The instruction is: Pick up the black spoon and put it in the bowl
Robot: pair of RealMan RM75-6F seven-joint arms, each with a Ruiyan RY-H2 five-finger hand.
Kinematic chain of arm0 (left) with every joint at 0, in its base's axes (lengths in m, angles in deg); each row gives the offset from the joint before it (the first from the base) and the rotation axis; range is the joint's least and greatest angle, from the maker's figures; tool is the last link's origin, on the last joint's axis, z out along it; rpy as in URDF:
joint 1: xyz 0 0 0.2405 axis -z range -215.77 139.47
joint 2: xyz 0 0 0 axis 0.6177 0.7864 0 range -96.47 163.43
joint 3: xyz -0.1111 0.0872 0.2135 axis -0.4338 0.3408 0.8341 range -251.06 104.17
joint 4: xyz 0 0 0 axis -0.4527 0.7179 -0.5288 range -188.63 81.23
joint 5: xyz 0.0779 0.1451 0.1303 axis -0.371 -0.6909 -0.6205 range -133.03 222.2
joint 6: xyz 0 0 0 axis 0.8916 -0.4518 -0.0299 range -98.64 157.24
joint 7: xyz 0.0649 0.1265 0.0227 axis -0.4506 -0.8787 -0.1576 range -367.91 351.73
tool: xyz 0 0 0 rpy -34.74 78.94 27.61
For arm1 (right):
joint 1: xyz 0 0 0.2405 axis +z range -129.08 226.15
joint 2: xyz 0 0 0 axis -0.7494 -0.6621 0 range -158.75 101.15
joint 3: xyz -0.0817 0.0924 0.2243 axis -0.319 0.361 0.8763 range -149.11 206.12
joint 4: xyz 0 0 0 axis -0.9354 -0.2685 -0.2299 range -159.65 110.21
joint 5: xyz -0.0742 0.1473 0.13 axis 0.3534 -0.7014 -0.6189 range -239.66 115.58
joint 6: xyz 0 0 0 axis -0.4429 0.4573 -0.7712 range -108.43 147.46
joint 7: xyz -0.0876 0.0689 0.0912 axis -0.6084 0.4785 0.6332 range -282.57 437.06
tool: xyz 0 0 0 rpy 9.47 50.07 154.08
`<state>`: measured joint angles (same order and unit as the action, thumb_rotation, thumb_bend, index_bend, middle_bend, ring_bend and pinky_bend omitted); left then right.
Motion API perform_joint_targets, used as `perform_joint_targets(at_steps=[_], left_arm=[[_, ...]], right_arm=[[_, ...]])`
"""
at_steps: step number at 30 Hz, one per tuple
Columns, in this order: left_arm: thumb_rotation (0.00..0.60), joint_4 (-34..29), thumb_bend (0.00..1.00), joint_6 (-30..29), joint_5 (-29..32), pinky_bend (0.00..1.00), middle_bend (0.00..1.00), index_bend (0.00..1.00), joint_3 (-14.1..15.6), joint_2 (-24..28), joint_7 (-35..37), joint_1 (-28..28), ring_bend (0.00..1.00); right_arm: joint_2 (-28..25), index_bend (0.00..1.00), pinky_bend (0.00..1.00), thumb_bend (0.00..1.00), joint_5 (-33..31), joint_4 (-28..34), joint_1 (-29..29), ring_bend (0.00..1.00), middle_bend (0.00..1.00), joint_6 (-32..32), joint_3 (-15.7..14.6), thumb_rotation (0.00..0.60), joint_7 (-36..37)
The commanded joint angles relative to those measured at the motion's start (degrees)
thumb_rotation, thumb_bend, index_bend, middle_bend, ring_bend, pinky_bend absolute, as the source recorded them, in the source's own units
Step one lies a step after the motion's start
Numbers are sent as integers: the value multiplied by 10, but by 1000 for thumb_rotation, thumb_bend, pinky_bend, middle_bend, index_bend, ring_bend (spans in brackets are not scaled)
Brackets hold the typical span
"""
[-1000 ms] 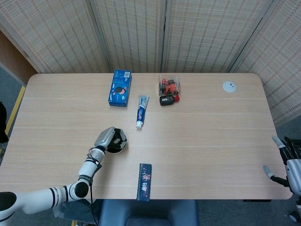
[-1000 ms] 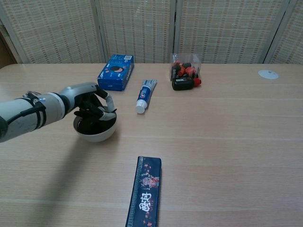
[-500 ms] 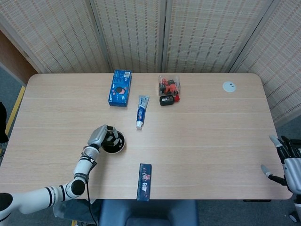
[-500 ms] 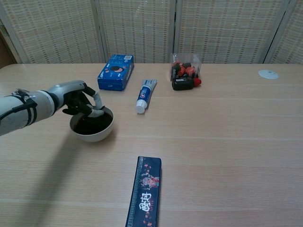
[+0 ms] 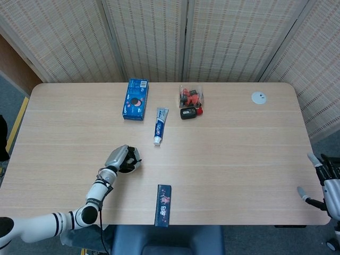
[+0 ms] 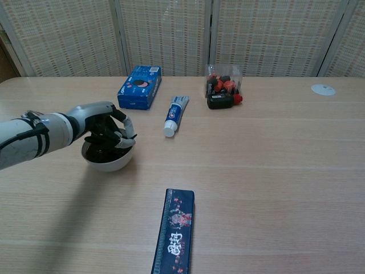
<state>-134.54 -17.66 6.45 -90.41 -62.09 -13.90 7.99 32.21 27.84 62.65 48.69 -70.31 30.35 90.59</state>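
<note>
A: Head view, item by item?
B: Bench (image 5: pixel 239 159), pale wood. Left hand (image 5: pixel 120 158) over the white bowl (image 5: pixel 134 164), hiding most of it; only the right part of the rim shows. Fingers (image 5: pixel 129 159) curled down toward the bowl's inside.

A: The black spoon?
B: Cannot be made out here; the hand covers it. Right hand (image 5: pixel 324 183) at the bench's right edge, well apart from everything, fingers spread, holding nothing.

A: Other stock in that view?
B: Blue box (image 5: pixel 135 99) at the back. White toothpaste tube (image 5: pixel 160 125) just in front of it and to the right. Clear bag of red and black pieces (image 5: pixel 190 101) further right. Small white disc (image 5: pixel 258 98) near the far right corner. Dark blue long box (image 5: pixel 163 205) at the near edge.

A: Chest view?
B: Same left hand (image 6: pixel 105 128), resting over the bowl (image 6: pixel 108 160), fingers (image 6: pixel 123 136) bent together and reaching into it. Dark contents show inside the bowl under the hand; whether the fingers pinch the spoon or have let it go, cannot tell.

A: Remainder?
B: Blue box (image 6: pixel 140 87), toothpaste tube (image 6: pixel 175 115), bag (image 6: pixel 223 85), disc (image 6: pixel 323 89), long box (image 6: pixel 174 232) nearest the camera, all apart from the bowl. Right hand does not show here.
</note>
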Motion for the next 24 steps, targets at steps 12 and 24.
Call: perform_joint_targets(at_steps=[12, 24], left_arm=[[600, 52, 427, 0, 49, 1000, 1000, 636, -9, -10, -31, 23, 1000], [600, -5, 427, -5, 30, 1000, 1000, 635, 8, 13, -34, 9, 1000]], right_arm=[[0, 30, 130, 264, -1, -1, -1, 33, 150, 1, 0, 600, 1], [1, 30, 130, 264, 0, -2, 1, 33, 150, 3, 1, 600, 1]])
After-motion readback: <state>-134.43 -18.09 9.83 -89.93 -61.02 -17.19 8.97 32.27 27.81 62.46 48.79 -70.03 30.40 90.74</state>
